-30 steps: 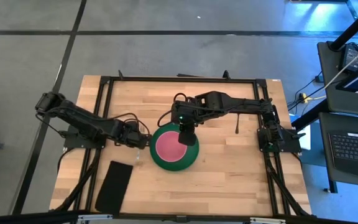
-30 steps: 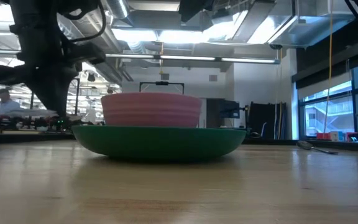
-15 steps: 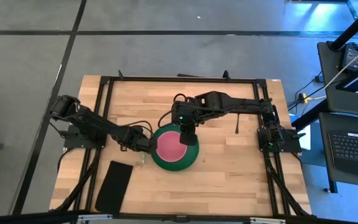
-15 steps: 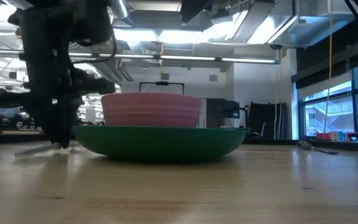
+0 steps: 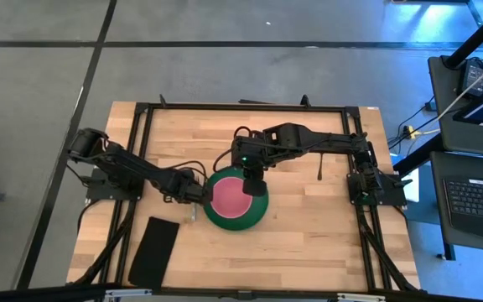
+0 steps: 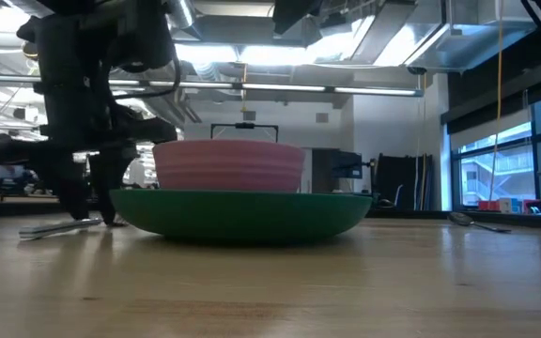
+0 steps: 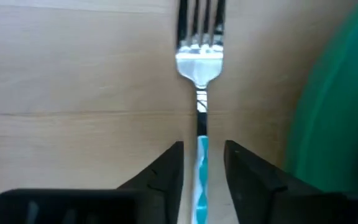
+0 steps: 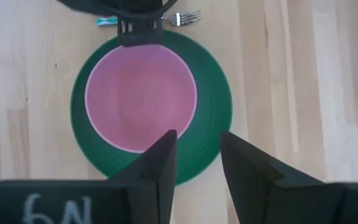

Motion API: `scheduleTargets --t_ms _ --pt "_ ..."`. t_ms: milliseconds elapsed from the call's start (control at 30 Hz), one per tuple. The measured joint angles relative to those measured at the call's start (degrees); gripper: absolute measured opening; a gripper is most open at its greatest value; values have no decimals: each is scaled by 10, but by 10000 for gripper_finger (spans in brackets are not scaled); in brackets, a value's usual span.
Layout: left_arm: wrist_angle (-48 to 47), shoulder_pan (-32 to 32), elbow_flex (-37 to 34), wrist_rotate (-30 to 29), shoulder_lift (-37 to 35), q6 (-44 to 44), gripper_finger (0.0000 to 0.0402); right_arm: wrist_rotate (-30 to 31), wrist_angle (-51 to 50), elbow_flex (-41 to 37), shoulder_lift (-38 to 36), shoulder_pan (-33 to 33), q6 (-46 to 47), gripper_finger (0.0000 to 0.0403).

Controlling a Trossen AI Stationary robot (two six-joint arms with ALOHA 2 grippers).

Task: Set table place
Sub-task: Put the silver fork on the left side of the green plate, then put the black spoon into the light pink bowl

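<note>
A green plate (image 5: 223, 222) with a pink bowl (image 5: 229, 197) in it sits mid-table. Just to its left, the silver fork (image 7: 199, 62) lies flat on the wood, tines pointing toward the far edge. My left gripper (image 7: 202, 149) is low over the fork's handle and open, one finger on each side with a gap to the handle. My right gripper (image 8: 196, 140) hangs open above the bowl's far right part (image 5: 254, 184). A dark spoon (image 5: 319, 168) lies on the table, right of the plate.
A black rectangular cloth (image 5: 153, 250) lies near the front left corner. Black metal rails (image 5: 141, 168) frame the wooden top. Bare wood (image 5: 309, 243) stretches in front of and to the right of the plate.
My left gripper has moved toward the plate and down to the table with the fork. It has then opened and let go. The fork now lies flat on the wood beside the plate's left rim.
</note>
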Motion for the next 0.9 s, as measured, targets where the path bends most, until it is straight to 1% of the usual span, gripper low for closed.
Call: scheduleTargets --t_ms 133,233,300,400,500,633,800,900 --pt "2 0 0 0 -26 0 131 0 -11 0 0 0 -17 122" --pt "-2 0 0 6 -46 1 138 -1 -62 0 0 -5 12 114" --pt "-2 0 1 7 -59 1 138 0 -100 0 0 -13 40 107" --pt "-1 0 1 7 -80 6 133 -2 -101 -2 -2 -23 65 97" --pt "-2 1 1 7 -101 30 128 -4 -102 -2 -13 -32 73 90" --pt "-6 5 2 7 -131 56 124 1 -103 -3 -40 -58 104 87" --pt "-21 11 2 7 -162 89 124 56 -103 -3 -84 -81 187 89" --pt "-23 16 2 7 -177 108 124 63 -103 -41 -125 -82 242 89"
